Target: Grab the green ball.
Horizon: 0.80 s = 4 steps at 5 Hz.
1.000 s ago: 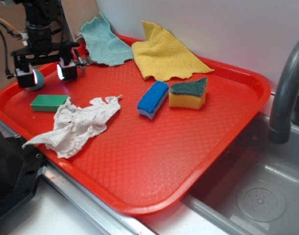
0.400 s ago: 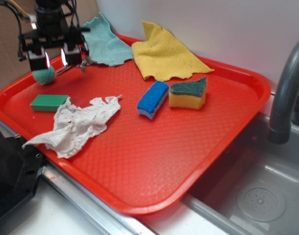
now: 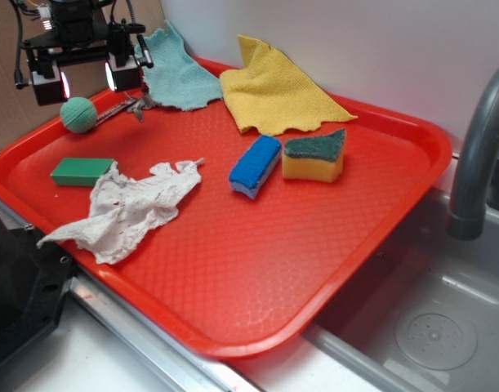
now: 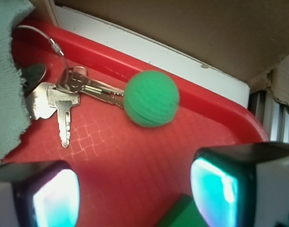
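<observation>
The green ball [image 3: 78,114] sits loose on the red tray [image 3: 331,245], at the tray's far left corner, just beside a bunch of keys [image 4: 64,97] and apart from the flat green block [image 3: 82,171] nearer the tray's front edge. The gripper [image 3: 86,79] hangs above the ball with its jaws spread wide and nothing between them; in the wrist view the ball lies beyond the two fingertips, not between them. Judged from this, a grasp needs the gripper lowered and re-centred over the ball.
</observation>
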Motion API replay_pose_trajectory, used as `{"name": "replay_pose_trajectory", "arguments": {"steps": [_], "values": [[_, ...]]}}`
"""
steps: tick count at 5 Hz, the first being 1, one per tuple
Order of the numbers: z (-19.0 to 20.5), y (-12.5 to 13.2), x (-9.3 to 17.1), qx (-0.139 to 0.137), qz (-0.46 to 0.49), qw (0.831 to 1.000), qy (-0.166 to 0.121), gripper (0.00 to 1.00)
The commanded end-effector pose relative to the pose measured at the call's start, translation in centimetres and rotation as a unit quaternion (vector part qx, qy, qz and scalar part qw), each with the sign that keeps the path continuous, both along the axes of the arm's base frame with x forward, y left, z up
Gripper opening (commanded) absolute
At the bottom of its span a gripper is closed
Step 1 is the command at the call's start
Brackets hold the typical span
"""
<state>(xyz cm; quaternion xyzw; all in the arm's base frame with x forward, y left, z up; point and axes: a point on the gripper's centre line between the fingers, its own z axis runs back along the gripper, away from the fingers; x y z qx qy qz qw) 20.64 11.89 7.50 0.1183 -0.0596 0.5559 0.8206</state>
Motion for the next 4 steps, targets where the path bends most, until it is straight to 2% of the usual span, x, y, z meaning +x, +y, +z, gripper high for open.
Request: {"name": "replay_pose_trajectory", "arguments": {"steps": [1,2,3,4], "values": [[0.2,2.7,-2.6,0.000,0.009,1.000,-0.027,1.00],[-0.7,4.1,-1.9,-0.033,0.001,0.998,-0.058,1.00],[-1.7,5.0,-0.3,-0.051,0.005,0.997,-0.058,1.00],[-2.6,5.4,0.4,-0.056,0.009,0.996,-0.062,1.00]]}}
